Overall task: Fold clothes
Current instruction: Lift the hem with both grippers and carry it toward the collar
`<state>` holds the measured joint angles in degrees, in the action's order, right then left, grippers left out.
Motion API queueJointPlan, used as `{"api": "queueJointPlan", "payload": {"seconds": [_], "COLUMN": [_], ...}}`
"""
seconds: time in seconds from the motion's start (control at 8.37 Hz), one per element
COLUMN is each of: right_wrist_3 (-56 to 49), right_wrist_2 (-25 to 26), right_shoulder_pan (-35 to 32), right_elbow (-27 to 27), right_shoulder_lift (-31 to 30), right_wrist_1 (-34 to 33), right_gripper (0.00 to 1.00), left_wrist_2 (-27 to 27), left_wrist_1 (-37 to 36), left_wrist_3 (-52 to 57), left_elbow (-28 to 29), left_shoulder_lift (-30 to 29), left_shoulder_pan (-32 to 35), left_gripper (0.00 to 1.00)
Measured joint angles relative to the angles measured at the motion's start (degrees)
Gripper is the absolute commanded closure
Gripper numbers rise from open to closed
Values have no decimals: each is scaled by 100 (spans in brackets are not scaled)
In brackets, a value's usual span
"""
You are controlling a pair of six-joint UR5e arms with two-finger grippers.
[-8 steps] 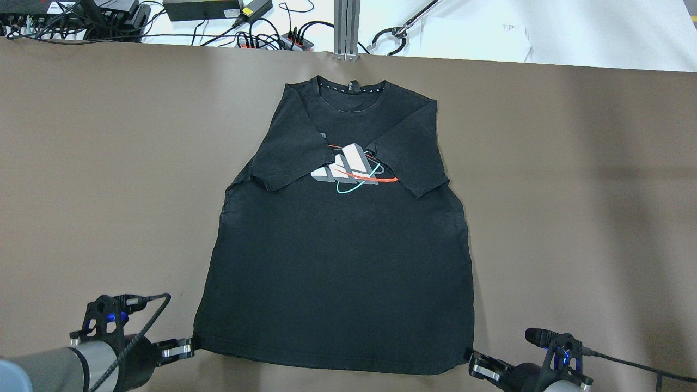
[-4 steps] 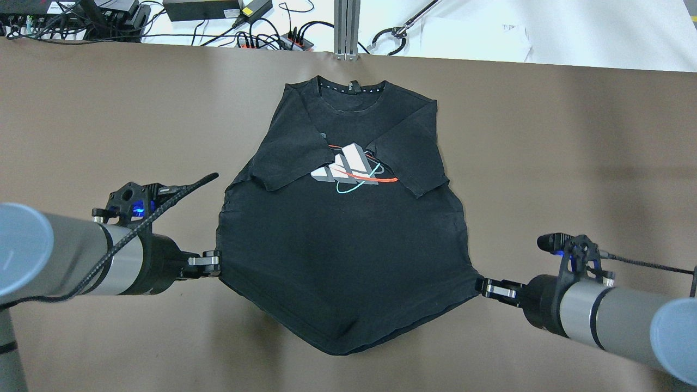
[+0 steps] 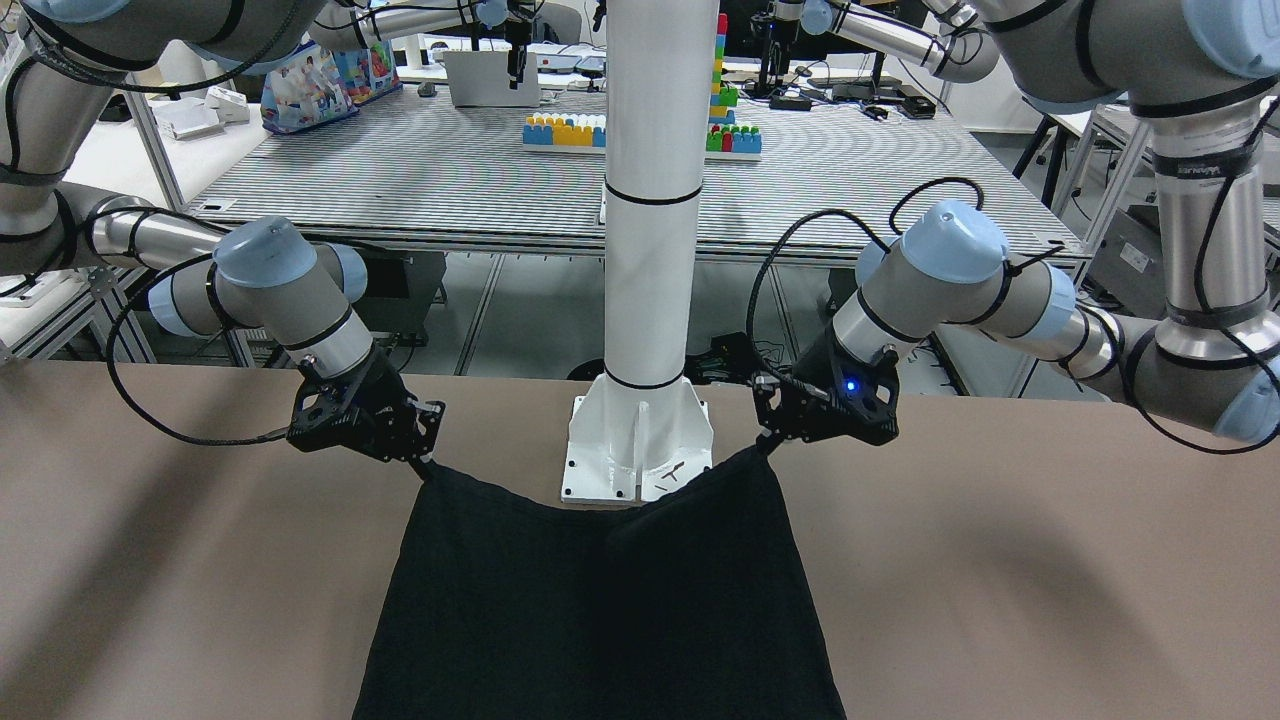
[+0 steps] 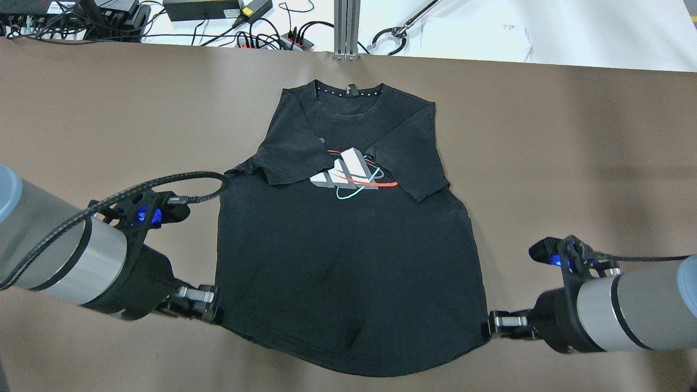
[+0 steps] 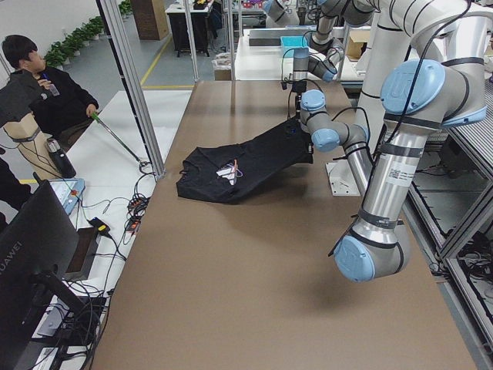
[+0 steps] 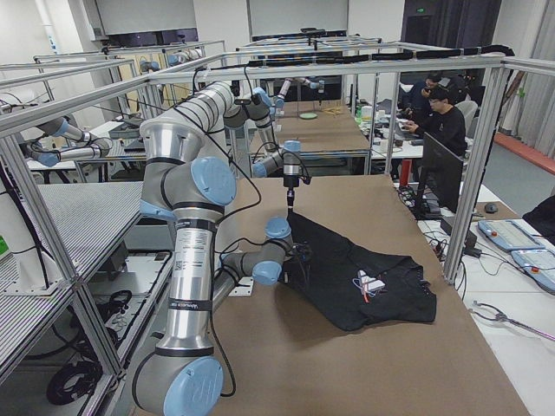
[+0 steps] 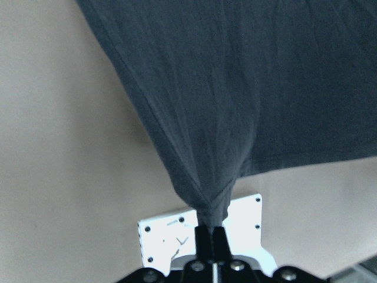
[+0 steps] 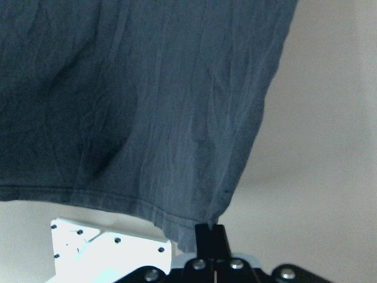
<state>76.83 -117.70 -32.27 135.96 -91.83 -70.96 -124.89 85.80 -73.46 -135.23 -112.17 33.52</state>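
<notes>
While left tool (image 4: 216,310) and right tool (image 4: 486,329) pinch the shirt (image 4: 348,261), a post (image 3: 651,250) stands between.

Brown table (image 4: 572,163), alu frame (image 5: 129,77) round it, monitor (image 5: 31,254) nr end (person (image 5: 38,85) beyond).

The left gripper (image 4: 215,310) pinches one bottom corner of the black T-shirt (image 4: 348,256), and the right gripper (image 4: 486,329) pinches the other corner. Between the two grippers the hem (image 4: 354,373) bows in a curve toward the near table edge. Well beyond both grippers, the two sleeves (image 4: 288,160) lie folded inward beside the printed logo (image 4: 351,174), on the brown table (image 4: 572,152).
</notes>
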Motion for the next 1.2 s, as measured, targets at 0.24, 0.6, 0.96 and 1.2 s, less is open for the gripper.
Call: {"api": "queueJointPlan", "payload": {"seconds": [0.24, 0.6, 0.96, 1.2], "right_wrist_3": [-57, -43, -23, -24], "right_wrist_2": [-420, -462, -83, 50], "right_shoulder_pan": [597, 1213, 1035, 394], "right_elbow": [442, 758, 662, 169], "right_shoulder_lift": [-443, -699, -639, -345], "right_wrist_1": [-61, -88, -200, -254], "right_gripper": [100, 100, 100, 100], "left_wrist_2": [-503, -556, -396, -33], "left_wrist_1": [-13, -31, -45, -45], "left_wrist_3": [113, 138, 147, 147], "left_elbow": [-568, -994, -687, -241], "left_shoulder_lift": [108, 280, 523, 557], "left_shoulder_pan": [-492, -923, -260, 248], "left_gripper": [100, 100, 100, 100]}}
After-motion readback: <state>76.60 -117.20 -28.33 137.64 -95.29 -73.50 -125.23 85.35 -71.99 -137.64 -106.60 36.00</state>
